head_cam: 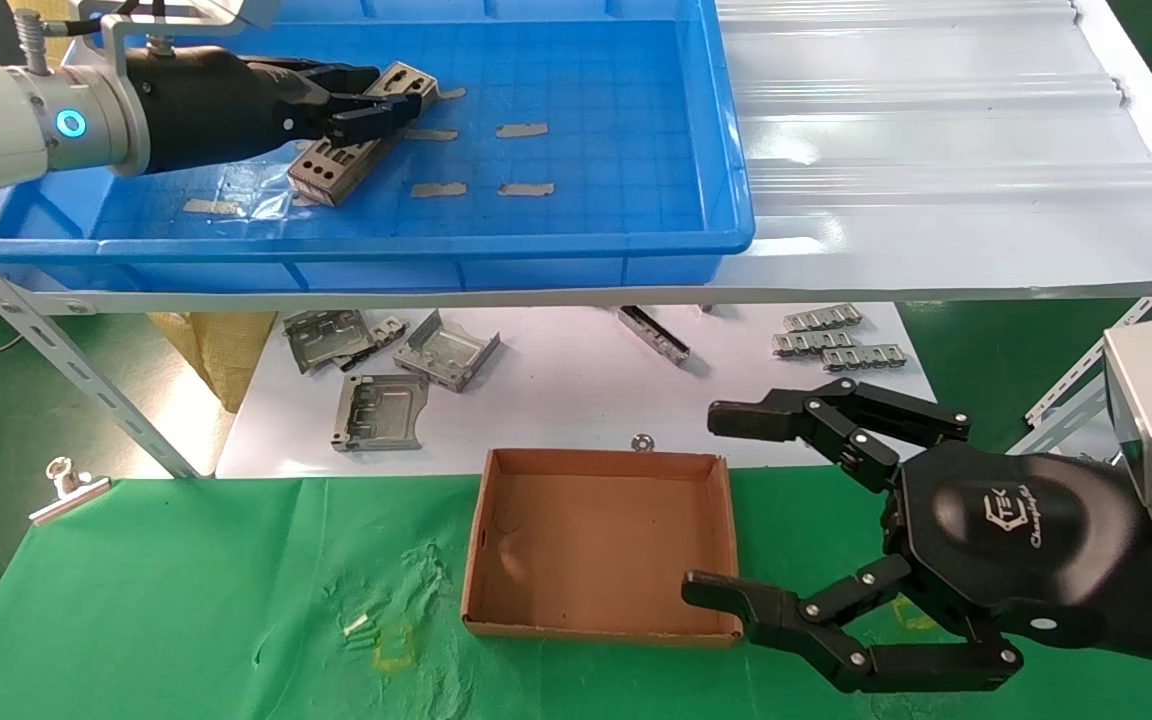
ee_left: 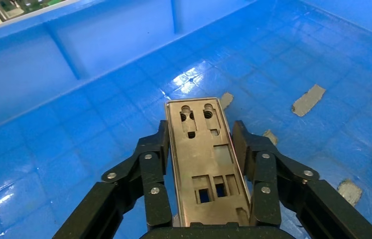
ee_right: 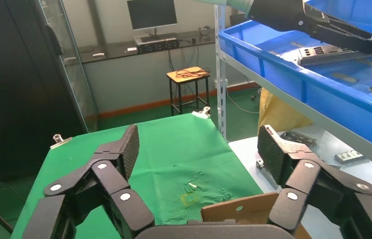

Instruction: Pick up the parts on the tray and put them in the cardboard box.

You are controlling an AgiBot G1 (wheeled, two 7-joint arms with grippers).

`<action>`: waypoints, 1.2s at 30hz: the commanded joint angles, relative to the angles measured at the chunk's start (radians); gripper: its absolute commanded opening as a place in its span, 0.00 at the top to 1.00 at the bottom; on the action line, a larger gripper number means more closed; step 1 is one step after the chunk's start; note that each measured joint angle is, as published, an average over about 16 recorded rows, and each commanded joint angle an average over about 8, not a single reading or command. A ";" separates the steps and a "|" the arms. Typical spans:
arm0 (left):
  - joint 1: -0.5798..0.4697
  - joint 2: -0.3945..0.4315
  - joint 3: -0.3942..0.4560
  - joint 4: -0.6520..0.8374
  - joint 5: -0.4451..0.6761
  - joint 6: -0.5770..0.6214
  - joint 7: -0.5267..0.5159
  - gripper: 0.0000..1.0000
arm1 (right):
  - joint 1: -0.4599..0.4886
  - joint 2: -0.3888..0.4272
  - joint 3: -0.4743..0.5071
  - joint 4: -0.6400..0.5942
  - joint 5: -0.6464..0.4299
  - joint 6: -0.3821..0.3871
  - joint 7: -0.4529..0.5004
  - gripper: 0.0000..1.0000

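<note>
The left gripper (ee_left: 201, 149) is inside the tray (head_cam: 636, 240) on the upper shelf, fingers (ee_left: 150, 169) closing along both long edges of a part (ee_left: 203, 159), not yet pinching it. In the head view this plate is the only part on the tray floor. The step in hand appears to be the pick, with the grasp still closing and the lift not yet begun.

The next move calls for a straight lift until the plate clears the tray's front wall, then a carry forward and down to the cardboard box (head_cam: 601, 545). The box sits open and empty on the green cloth (head_cam: 186, 590), well below and in front of the tray.

Obstacles to note:
- The tray's raised front wall and the shelf edge lie between the plate and the box.
- The right gripper (head_cam: 726, 510), fingers spread wide and holding nothing, hovers just beside the box's right wall and partly over its near corner.

Other items: bent brackets (head_cam: 386, 365) and small ridged strips (head_cam: 836, 340) on the white sheet (head_cam: 556, 400) behind the box; tape patches (head_cam: 524, 130) on the tray floor; a metal clip (head_cam: 66, 488) at the cloth's left edge.
</note>
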 commanded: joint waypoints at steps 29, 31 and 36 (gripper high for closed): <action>-0.015 -0.005 0.005 0.010 0.007 0.027 0.005 0.00 | 0.000 0.000 0.000 0.000 0.000 0.000 0.000 0.00; -0.015 -0.005 0.006 0.011 0.009 0.028 0.003 0.00 | 0.000 0.000 0.000 0.000 0.000 0.000 0.000 0.00; -0.017 -0.004 0.007 0.012 0.010 0.026 -0.002 0.37 | 0.000 0.000 0.000 0.000 0.000 0.000 0.000 0.00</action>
